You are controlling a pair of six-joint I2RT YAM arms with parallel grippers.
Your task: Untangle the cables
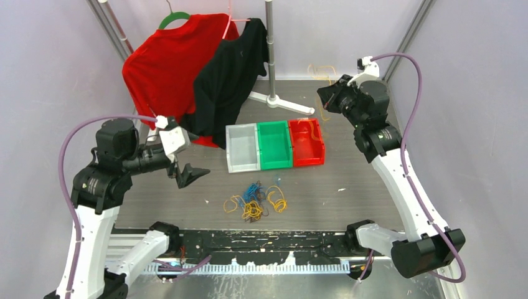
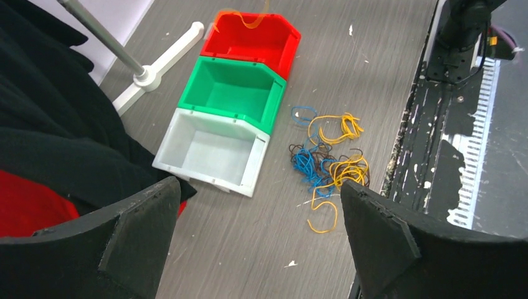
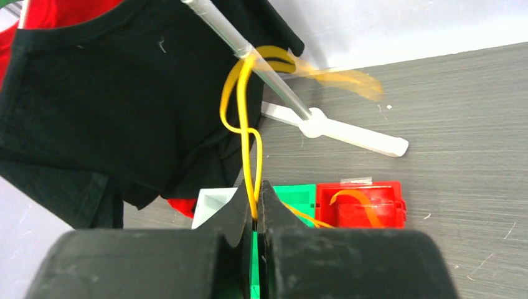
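A tangled pile of yellow-orange, blue and dark cables point(image 1: 255, 200) lies on the grey table in front of the bins; it also shows in the left wrist view point(image 2: 327, 165). My left gripper point(image 1: 187, 175) hangs open and empty above the table left of the pile, with its fingers wide apart point(image 2: 258, 249). My right gripper point(image 1: 327, 99) is raised at the back right and is shut point(image 3: 256, 193) on a yellow cable point(image 3: 246, 124). This cable loops upward in front of the stand pole, and its loose end trails blurred over the red bin.
Three open bins stand side by side beyond the pile: grey-white point(image 1: 228, 149), green point(image 1: 276, 166) and red point(image 1: 309, 163). A clothes stand point(image 1: 274, 99) with a red shirt point(image 1: 162, 68) and a black shirt point(image 1: 230, 75) stands at the back. The black arm rail point(image 1: 261, 240) runs along the near edge.
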